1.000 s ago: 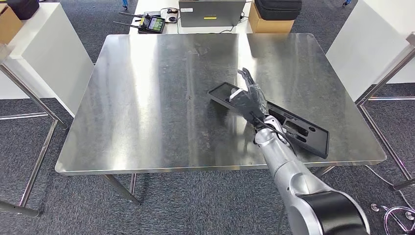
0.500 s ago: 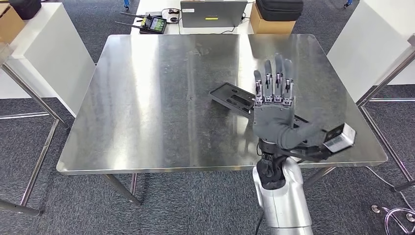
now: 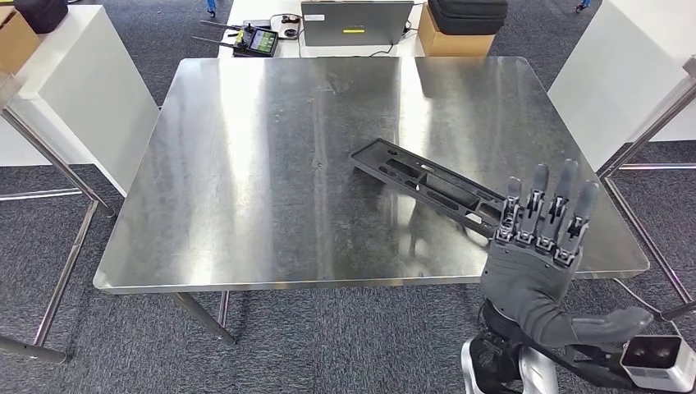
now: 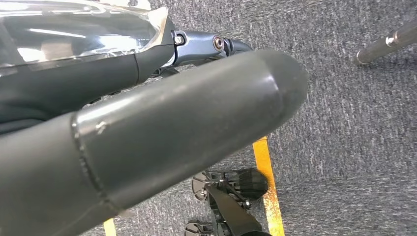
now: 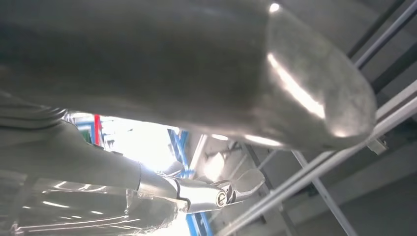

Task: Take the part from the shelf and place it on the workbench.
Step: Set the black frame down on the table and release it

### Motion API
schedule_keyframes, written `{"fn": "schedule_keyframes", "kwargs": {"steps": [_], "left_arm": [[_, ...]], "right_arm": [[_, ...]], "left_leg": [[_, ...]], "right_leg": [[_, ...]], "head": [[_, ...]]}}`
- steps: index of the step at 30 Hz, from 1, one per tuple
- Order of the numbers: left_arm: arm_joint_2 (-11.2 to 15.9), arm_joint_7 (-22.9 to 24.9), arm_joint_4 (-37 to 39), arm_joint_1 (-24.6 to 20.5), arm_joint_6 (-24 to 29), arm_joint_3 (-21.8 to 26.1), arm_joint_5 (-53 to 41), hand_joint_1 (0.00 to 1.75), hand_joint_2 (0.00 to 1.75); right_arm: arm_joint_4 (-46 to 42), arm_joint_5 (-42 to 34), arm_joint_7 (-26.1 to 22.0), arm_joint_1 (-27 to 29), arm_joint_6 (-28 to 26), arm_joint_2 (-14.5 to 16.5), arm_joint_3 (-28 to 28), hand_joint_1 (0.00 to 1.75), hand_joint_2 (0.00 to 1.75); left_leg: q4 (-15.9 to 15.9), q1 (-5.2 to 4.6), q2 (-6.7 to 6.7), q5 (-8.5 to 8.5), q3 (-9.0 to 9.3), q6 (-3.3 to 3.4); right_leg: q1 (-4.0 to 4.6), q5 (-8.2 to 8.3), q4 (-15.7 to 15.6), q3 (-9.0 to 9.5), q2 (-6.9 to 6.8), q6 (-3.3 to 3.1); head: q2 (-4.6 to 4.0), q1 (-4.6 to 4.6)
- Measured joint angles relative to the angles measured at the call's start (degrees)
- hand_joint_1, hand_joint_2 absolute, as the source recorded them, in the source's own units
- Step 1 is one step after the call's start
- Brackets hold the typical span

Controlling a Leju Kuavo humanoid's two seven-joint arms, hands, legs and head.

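One part (image 3: pixel 447 187) lies flat on the worktop (image 3: pixel 246 164), slanting toward its right front corner. Right hand (image 3: pixel 538 263) hovers off the front edge, fingers spread, holding nothing. Left hand (image 4: pixel 147 132): can't tell. Retract clear, avoid snagging the part's near end.

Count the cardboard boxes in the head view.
2. One box sits on the white table at far left; another box sits behind the steel table, under a black case. Others may be hidden.

Grey right hand (image 3: pixel 529 275) with dark, silver-jointed fingers (image 3: pixel 538 205), thick grey thumb.
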Motion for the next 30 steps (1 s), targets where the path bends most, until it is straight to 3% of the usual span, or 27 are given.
{"fn": "schedule_keyframes", "kwargs": {"steps": [7, 11, 13, 15, 16, 17, 18, 20, 21, 23, 26, 28, 30], "left_arm": [[0.0, -0.1, 0.0, 0.0, 0.0, 0.0, -0.3, 0.00, 0.00], [0.0, -0.7, 0.0, 0.2, 0.5, 0.7, 0.1, 0.00, 0.00], [-0.1, -0.8, 0.0, 0.3, 0.6, 1.0, 0.3, 0.00, 0.00], [-0.1, -1.0, 0.0, 0.3, 0.7, 1.2, 0.4, 0.00, 0.00], [-0.1, -1.2, 0.0, 0.3, 0.8, 1.3, 0.5, 0.00, 0.00], [-0.1, -1.3, 0.0, 0.3, 0.9, 1.4, 0.5, 0.00, 0.00], [-0.1, -1.4, 0.0, 0.4, 0.9, 1.4, 0.6, 0.00, 0.00], [-0.2, -1.5, 0.0, 0.5, 1.0, 1.6, 0.6, 0.00, 0.00], [-0.1, -1.5, 0.0, 0.5, 1.0, 1.7, 0.6, 0.00, 0.00], [-0.1, -1.6, 0.0, 0.5, 1.1, 1.8, 0.6, 0.00, 0.00], [0.0, -1.7, 0.0, 0.5, 1.2, 2.0, 0.6, 0.00, 0.00], [-0.1, -1.7, 0.0, 0.5, 1.3, 2.2, 0.6, 0.00, 0.00], [-0.1, -1.6, 0.0, 0.5, 1.5, 2.6, 0.7, 0.00, 0.00]], "right_arm": [[-1.5, -0.8, -0.1, 2.0, -0.8, -0.2, -1.8, 0.00, 0.00], [-1.3, -2.7, 0.0, 3.2, -0.7, -0.9, -4.6, 0.00, 0.00], [-1.1, -2.9, 0.0, 3.2, -0.6, -1.1, -4.9, 0.00, 0.00], [-0.8, -3.2, 0.2, 3.4, -0.6, -1.2, -5.1, 0.00, 0.00], [-0.5, -3.4, 0.4, 3.5, -0.6, -1.2, -5.3, 0.00, 0.00], [-0.2, -3.7, 0.6, 3.6, -0.6, -1.3, -5.3, 0.00, 0.00], [0.0, -3.9, 0.7, 3.6, -0.7, -1.4, -5.4, 0.00, 0.00], [0.4, -4.2, 0.9, 3.6, -0.9, -1.5, -5.4, 0.00, 0.00], [0.5, -4.2, 0.9, 3.6, -1.0, -1.5, -5.4, 0.00, 0.00], [0.8, -4.2, 1.1, 3.6, -1.0, -1.5, -5.5, 0.00, 0.00], [1.1, -4.4, 1.2, 3.6, -1.1, -1.5, -5.6, 0.00, 0.00], [1.3, -4.9, 1.7, 3.5, -1.3, -1.5, -5.6, 0.00, 0.00], [1.7, -5.6, 2.3, 3.5, -1.7, -1.5, -5.6, 0.00, 0.00]], "left_leg": [[0.0, 0.00, 0.00, -0.01, 0.01, -0.01], [-0.6, 0.05, 0.19, -0.39, 0.89, 1.28], [-1.3, 0.45, 0.43, -0.09, 1.62, 1.66], [-1.3, 0.45, 0.61, -0.04, 1.70, 1.79], [-1.3, 0.46, 0.65, -0.05, 1.65, 1.74], [-1.2, 0.48, 0.67, -0.07, 1.60, 1.66], [-1.1, 0.56, 0.67, -0.10, 1.58, 1.47], [-0.7, 0.70, 0.63, -0.31, 1.55, 0.74], [-0.3, 0.68, 0.60, -0.55, 1.53, 0.19], [0.1, 0.58, 0.60, -0.83, 1.59, -0.83], [0.6, 1.03, 0.72, -1.29, 1.38, -1.76], [4.5, 1.27, 0.79, -4.32, -0.23, -2.14], [12.0, 1.26, 0.81, -8.71, -3.24, -2.36]], "right_leg": [[0.00, -0.02, 0.0, 0.03, 0.00, -0.01], [-0.76, -0.56, 0.4, 0.55, -0.03, 0.70], [-0.80, -2.98, 5.1, -1.25, -0.07, 0.35], [-0.98, -6.59, 13.0, -5.34, -0.08, -0.05], [-1.12, -7.63, 15.9, -6.96, -0.08, 0.07], [-1.32, -7.74, 16.9, -7.61, -0.09, 0.46], [-1.57, -6.76, 15.3, -6.87, -0.13, 1.10], [-2.19, -3.49, 7.6, -3.10, -0.44, 2.39], [-2.29, -1.97, 4.2, -1.46, -0.61, 2.56], [-2.04, -0.62, 1.9, -0.42, -0.81, 1.71], [-1.95, 0.02, 2.0, -0.33, -0.69, 0.01], [-1.99, 0.42, 2.0, -0.45, -0.69, -0.71], [-1.61, 0.62, 2.0, -0.74, -0.72, -1.09]], "head": [[-0.01, -0.01], [0.00, -0.01], [0.00, 0.09], [0.01, 0.16], [0.00, 0.16], [0.00, 0.16], [0.00, 0.17], [0.01, 0.19], [0.01, 0.21], [0.01, 0.16], [0.00, 0.11], [-0.01, 0.05], [0.00, 0.03]]}}
